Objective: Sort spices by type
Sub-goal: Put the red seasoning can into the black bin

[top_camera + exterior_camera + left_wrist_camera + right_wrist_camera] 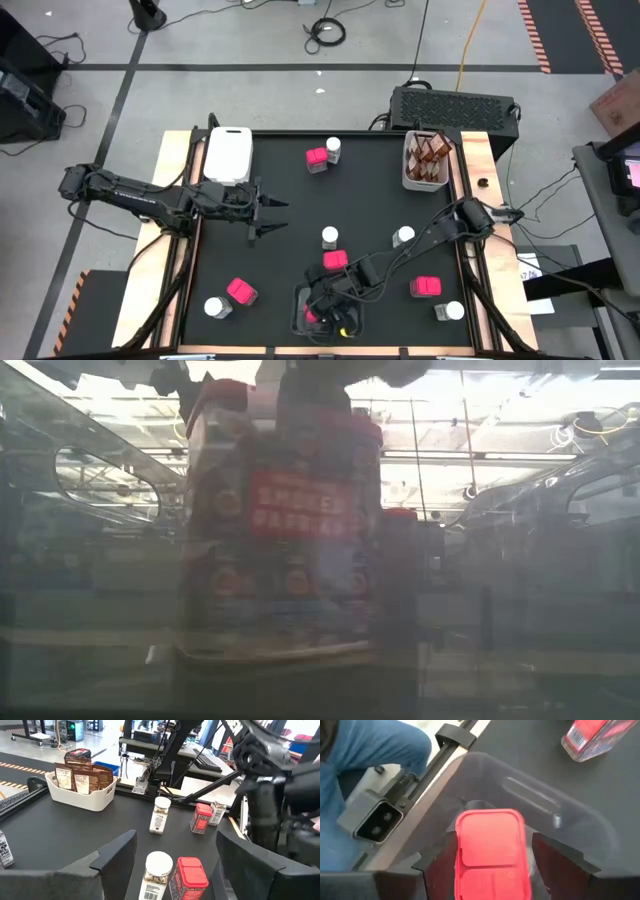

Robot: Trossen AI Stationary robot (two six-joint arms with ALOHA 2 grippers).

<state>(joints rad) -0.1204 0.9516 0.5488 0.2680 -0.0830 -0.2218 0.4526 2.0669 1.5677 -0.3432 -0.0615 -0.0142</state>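
The right end effector [322, 312] is down inside a clear tray [299, 300] at the near edge of the bench [290, 190]. A pink-lidded spice box [492, 851] sits upright between its two dark fingers. From the wrist view I cannot tell whether the fingers are pressing on the box or standing just off its sides. In the low view the box fills the middle of the picture, and its label reads "smoked paprika".

The left end effector [268, 215] hangs over the bench on the far-left side of the clear tray, well apart from it, fingers spread and holding nothing.

Just beyond the clear tray stands another pink box [335, 260], with a white-lidded clear jar [330, 237] beside it. Further from the tray, toward the bench's back edge, a pink box [317, 159] and a white-lidded jar [333, 148] stand touching or nearly so. To the right of the tray lie a pink box [425, 287] and a jar [452, 311], with one more jar [403, 236] beyond them. To the left of the tray are a pink box [241, 291] and a jar [214, 307].

At the back right corner a white bin [409, 175] holds the brown spice packets [432, 152] upright. A closed white container [228, 153] sits at the back left.
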